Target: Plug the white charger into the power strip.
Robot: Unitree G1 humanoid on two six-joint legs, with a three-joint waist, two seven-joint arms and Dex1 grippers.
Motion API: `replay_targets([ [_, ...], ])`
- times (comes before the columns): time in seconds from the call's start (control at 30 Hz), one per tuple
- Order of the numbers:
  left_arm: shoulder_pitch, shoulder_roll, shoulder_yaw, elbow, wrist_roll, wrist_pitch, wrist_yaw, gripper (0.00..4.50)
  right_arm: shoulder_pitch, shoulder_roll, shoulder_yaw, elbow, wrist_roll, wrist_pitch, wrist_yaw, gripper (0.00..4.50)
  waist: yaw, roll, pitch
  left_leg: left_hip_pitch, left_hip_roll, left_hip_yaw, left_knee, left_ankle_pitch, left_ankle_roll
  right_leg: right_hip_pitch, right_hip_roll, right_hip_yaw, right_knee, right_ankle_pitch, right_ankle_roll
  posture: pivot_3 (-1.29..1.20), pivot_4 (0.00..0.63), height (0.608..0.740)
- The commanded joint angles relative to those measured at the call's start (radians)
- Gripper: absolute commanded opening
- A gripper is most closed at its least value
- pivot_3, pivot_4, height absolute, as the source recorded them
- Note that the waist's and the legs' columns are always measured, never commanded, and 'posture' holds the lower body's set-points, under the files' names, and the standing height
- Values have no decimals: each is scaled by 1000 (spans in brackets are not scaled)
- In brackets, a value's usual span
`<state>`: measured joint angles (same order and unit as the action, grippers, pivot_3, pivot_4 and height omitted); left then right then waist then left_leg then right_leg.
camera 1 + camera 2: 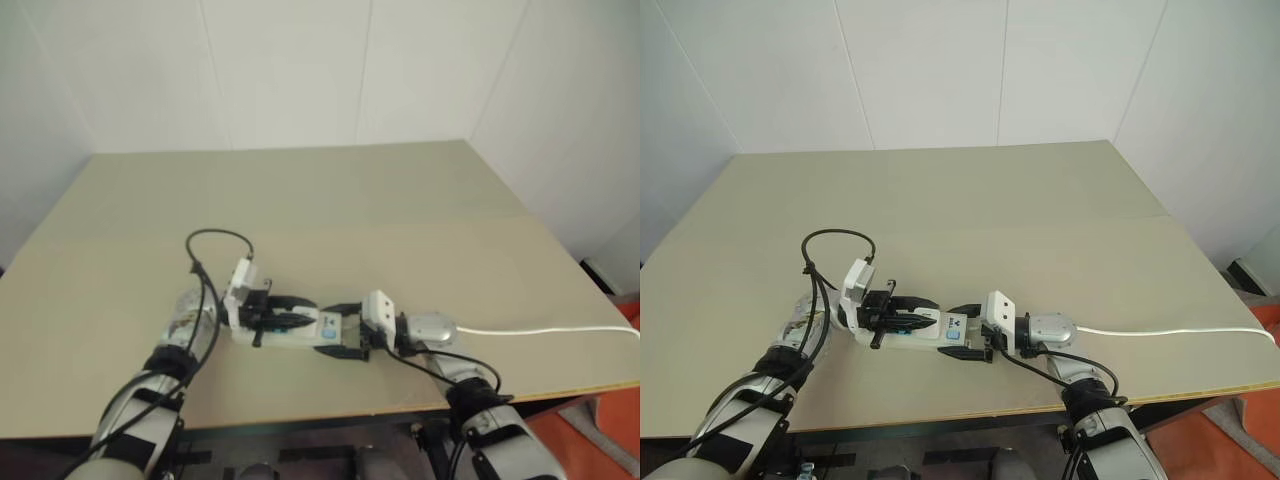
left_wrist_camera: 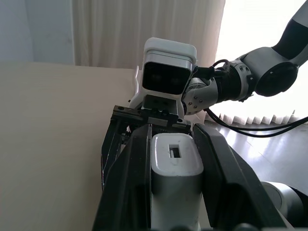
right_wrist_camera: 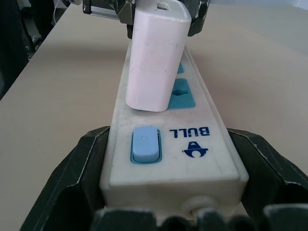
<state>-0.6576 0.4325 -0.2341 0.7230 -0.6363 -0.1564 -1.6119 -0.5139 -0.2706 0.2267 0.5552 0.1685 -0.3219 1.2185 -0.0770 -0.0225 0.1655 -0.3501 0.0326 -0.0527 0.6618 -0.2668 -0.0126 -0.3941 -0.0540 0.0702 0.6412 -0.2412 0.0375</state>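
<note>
Left eye view: the left gripper [image 1: 285, 312] and right gripper [image 1: 345, 335] meet nose to nose near the front edge of the desk [image 1: 330, 200], with the power strip [image 1: 300, 330] lying between them; its thin white cable [image 1: 550, 331] trails off to the right.
Right eye view: same layout; the strip's switch end sits at the right gripper.
Left wrist view: jaws pinching the white charger [image 2: 175, 178], one black finger [image 2: 130, 187] on each flank.
Right wrist view: jaws clamped on the strip's switch end; the charger stands on the strip, over a blue socket face [image 3: 182, 94], leaning slightly. Whether it is fully seated I cannot tell.
Risk: pressing while tilted could jam or bend the prongs, or slide the strip out of the right grip.
</note>
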Motion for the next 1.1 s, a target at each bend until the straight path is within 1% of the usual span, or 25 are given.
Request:
replay_targets([
  [0.03,37,1,15,43,50,-38,-3,1008,6,11,32,9,-32,-7,3,3396,1,0,0,1,0,0,0,0,0,1,0,0,0,0,0,0,150,740],
  [0.17,74,5,26,22,61,-79,-3,1008,10,10,30,6,-30,-10,3,3396,0,0,0,4,0,0,-1,0,0,4,0,0,-1,0,0,0,150,740],
  [0.3,114,16,32,2,77,-116,-3,1008,9,10,27,0,-25,-7,7,3396,-3,0,0,5,1,0,-2,-1,1,4,0,0,-1,-1,-1,0,150,740],
  [0.47,118,21,31,27,97,-148,-3,1008,7,12,26,-1,-22,-8,10,3396,-6,0,-1,5,1,0,-2,-1,1,4,0,0,-1,-1,-1,0,150,740],
  [0.73,81,66,-98,80,69,-112,-3,1008,19,21,35,-21,-27,0,5,3396,-8,0,-2,5,1,0,-2,-1,1,5,0,0,-1,-1,-1,0,150,740],
  [0.87,61,60,-129,140,87,-145,-3,1008,30,19,37,-36,-27,5,-1,3396,-5,0,-5,7,0,0,-2,-1,1,7,0,0,-1,-1,0,0,150,740],
  [0.9,57,61,-137,155,96,-148,-3,1008,33,18,38,-41,-28,6,-5,3396,-5,0,-6,8,0,0,-2,-1,1,8,0,0,-1,-2,1,0,150,740],
  [0.93,54,62,-145,170,103,-148,-3,1008,36,16,38,-45,-29,6,-9,3396,-2,1,-8,9,0,0,-2,-1,2,8,0,0,-1,-5,6,0,150,740],
  [1.1,43,66,-175,220,134,-162,-3,1008,43,13,39,-57,-30,13,-20,3396,3,3,-17,12,0,1,-3,-1,2,10,0,1,-1,-7,7,0,150,740],
])
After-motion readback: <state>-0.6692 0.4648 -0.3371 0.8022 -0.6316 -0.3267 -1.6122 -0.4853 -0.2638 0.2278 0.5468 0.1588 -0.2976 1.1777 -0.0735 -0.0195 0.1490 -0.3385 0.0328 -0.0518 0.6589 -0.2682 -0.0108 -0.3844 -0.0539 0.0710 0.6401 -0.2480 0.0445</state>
